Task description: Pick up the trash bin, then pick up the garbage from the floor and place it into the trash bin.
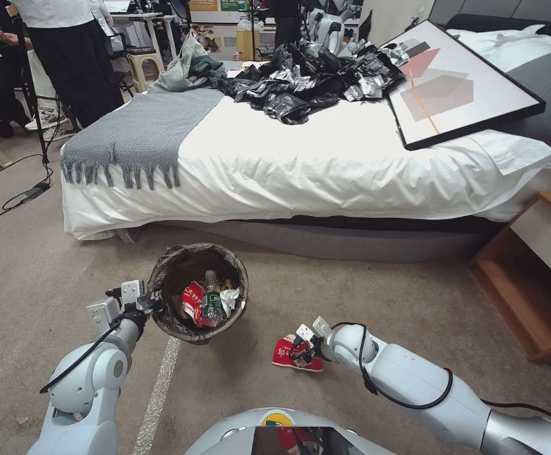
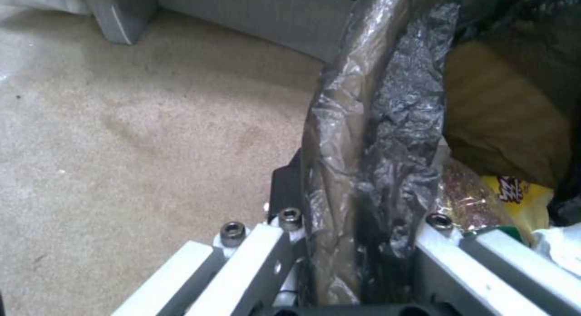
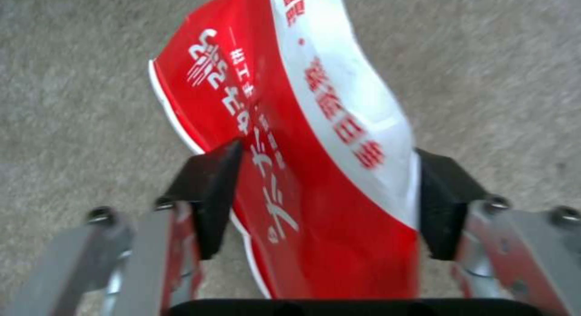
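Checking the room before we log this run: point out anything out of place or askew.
Two things on the bed: a heap of crumpled black bags, and a framed picture lying askew, its corner overhanging. On the floor, the right gripper is closing on a red-and-white snack bag; the left gripper clamps the trash bin.

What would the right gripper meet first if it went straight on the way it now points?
Nothing new at once: the right gripper already has its jaws around the red-and-white snack bag. It seems to point down and away from the robot, so pushing on would probably press the bag into the carpet; depth is unclear.
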